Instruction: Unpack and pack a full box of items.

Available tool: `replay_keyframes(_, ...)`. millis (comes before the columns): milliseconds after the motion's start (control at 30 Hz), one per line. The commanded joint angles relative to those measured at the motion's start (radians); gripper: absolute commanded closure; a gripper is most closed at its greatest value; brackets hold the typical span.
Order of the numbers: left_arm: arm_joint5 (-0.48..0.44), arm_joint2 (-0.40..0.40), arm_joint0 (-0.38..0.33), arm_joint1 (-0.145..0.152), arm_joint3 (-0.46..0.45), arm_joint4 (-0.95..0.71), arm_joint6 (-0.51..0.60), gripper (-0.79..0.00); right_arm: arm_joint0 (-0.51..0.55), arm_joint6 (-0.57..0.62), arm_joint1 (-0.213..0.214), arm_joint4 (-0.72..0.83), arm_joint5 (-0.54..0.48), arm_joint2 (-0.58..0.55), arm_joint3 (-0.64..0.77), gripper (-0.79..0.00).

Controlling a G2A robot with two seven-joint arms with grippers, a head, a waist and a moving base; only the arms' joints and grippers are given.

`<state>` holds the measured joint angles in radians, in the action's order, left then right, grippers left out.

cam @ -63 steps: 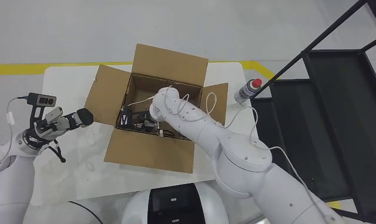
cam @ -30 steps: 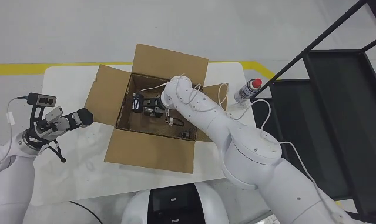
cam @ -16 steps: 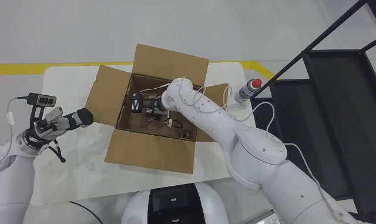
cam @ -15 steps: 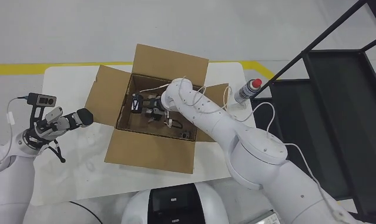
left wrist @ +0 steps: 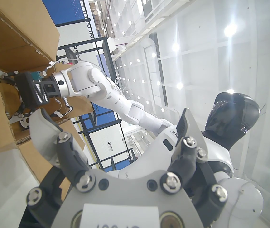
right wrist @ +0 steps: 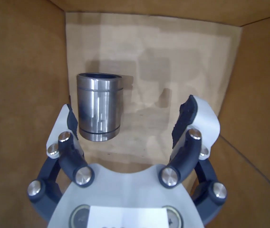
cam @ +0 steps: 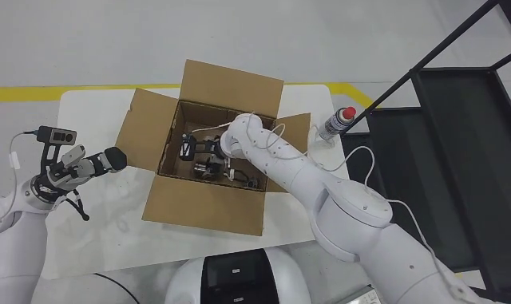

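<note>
Shifting right gripper [right wrist: 128,109] over metal cylinder [right wrist: 98,106]

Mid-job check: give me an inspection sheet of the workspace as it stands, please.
Surface: white table, bearing the open box.
Job's things: cardboard box, flaps spread; metal cylinder inside it.
Clutter: red-capped spray can upright by the box's right flap.
Grippers: right pincer open inside the box, one pad beside the cylinder; left pincer open at the table's left edge, apart from the box.
Cables: white cable looped along the right arm.
Surroundings: dark metal stairs right of the table; yellow floor line behind.
</note>
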<state>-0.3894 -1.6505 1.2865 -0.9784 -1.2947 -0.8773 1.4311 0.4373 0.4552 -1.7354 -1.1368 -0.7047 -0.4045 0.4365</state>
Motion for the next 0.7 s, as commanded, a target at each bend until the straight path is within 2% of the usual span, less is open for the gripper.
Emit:
replay_keyframes(0, 0.000, 0.000, 0.000, 0.000, 0.000, 0.000, 0.000, -0.785, 0.007, 0.007, -0.005, 0.012, -0.002, -0.003, -0.009, -0.785)
replay_keyframes(300, 0.000, 0.000, 0.000, 0.000, 0.000, 0.000, 0.000, -0.785, 0.002, 0.001, -0.025, 0.003, -0.018, -0.003, -0.037, -0.779)
replay_keyframes(333, 0.000, 0.000, 0.000, 0.000, 0.000, 0.000, 0.000, -0.785, 0.000, 0.003, -0.027, 0.000, -0.021, -0.002, -0.038, -0.606)
replay_keyframes(367, 0.000, 0.000, 0.000, 0.000, 0.000, 0.000, 0.000, -0.785, -0.001, 0.007, -0.029, -0.002, -0.024, -0.001, -0.040, -0.354)
replay_keyframes(400, 0.000, 0.000, 0.000, 0.000, 0.000, 0.000, 0.000, -0.785, -0.002, 0.009, -0.032, -0.001, -0.026, -0.002, -0.042, -0.225)
replay_keyframes(433, 0.000, 0.000, 0.000, 0.000, 0.000, 0.000, 0.000, -0.785, -0.003, 0.010, -0.034, -0.002, -0.028, -0.002, -0.044, -0.015)
replay_keyframes(667, 0.000, 0.000, 0.000, 0.000, 0.000, 0.000, 0.000, -0.785, -0.011, 0.033, -0.051, 0.001, -0.040, -0.003, -0.067, 0.000)
